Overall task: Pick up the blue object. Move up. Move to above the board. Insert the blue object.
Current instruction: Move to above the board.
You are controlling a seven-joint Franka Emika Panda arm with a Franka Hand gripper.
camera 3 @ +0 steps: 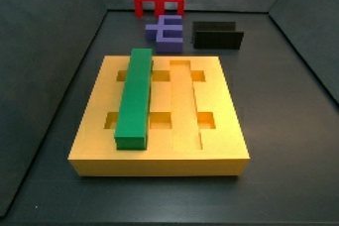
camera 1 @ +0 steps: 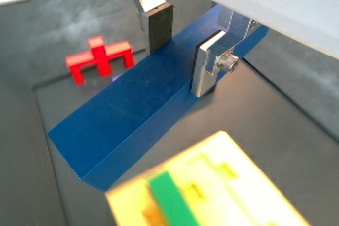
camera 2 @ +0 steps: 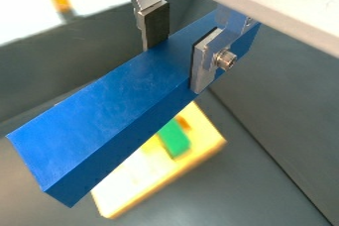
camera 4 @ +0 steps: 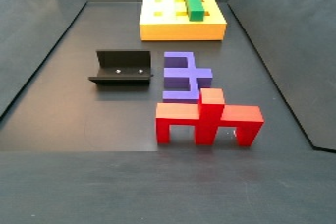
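Observation:
In both wrist views the gripper [camera 1: 181,63] [camera 2: 177,61] is shut on the blue object [camera 1: 126,111] [camera 2: 113,121], a long blue bar. One finger stands on each long side of it, with the pads against it. The board [camera 3: 159,111] [camera 4: 184,20] is a yellow slab with cut-out holes and carries a green bar [camera 3: 135,96] [camera 4: 195,2] in one groove. In the wrist views the board [camera 1: 212,195] [camera 2: 159,166] lies beside the bar's lower long side, partly under it. Neither the gripper nor the blue object shows in the side views.
A purple E-shaped block [camera 3: 169,31] [camera 4: 184,76], a red piece [camera 3: 157,2] [camera 4: 207,118] [camera 1: 98,59] and the black fixture [camera 3: 219,36] [camera 4: 121,68] stand on the dark floor beyond the board. Dark walls enclose the floor.

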